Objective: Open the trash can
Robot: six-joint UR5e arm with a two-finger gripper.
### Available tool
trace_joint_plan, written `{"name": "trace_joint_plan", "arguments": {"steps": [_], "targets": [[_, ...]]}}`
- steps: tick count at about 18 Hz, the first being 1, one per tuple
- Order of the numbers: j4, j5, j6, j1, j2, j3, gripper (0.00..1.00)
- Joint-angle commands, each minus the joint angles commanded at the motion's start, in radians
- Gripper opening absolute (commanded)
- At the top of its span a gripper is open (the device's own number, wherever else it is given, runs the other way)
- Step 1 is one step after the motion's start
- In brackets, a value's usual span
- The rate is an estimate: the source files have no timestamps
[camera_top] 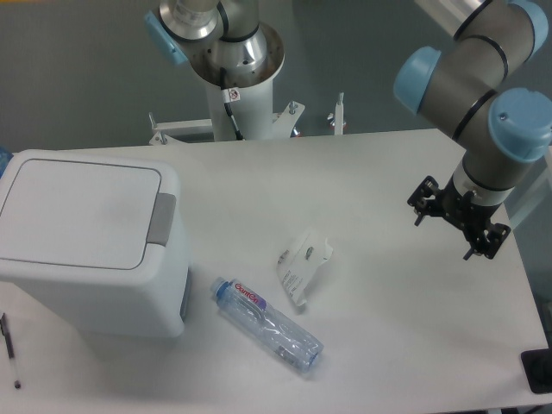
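The trash can (90,250) is a large boxy white bin standing at the left of the table. Its flat white lid (78,211) lies shut, and the grey push tab (162,220) sits on the lid's right edge. My gripper (460,218) hangs over the right side of the table, far from the bin. From this angle only its black body shows beneath the arm's wrist. The fingers are too small and dark to make out, and nothing appears to be held.
A clear plastic water bottle (267,323) lies on its side just right of the bin. A crumpled white packet (304,263) lies beyond it. A pen (9,349) rests at the left edge and a black object (539,371) at the right edge.
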Motion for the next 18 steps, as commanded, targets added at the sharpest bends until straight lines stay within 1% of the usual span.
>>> {"name": "trace_joint_plan", "arguments": {"steps": [3, 8, 12, 14, 16, 18], "targets": [[0.000, -0.003, 0.000, 0.002, 0.002, 0.000, 1.00], [0.000, -0.070, -0.011, 0.000, 0.009, -0.002, 1.00], [0.000, -0.077, -0.029, -0.008, 0.017, -0.008, 1.00], [0.002, -0.078, -0.079, -0.021, 0.018, -0.008, 1.00], [0.003, -0.087, -0.171, -0.043, 0.018, 0.006, 1.00], [0.003, -0.132, -0.265, -0.057, 0.018, 0.015, 1.00]]}}
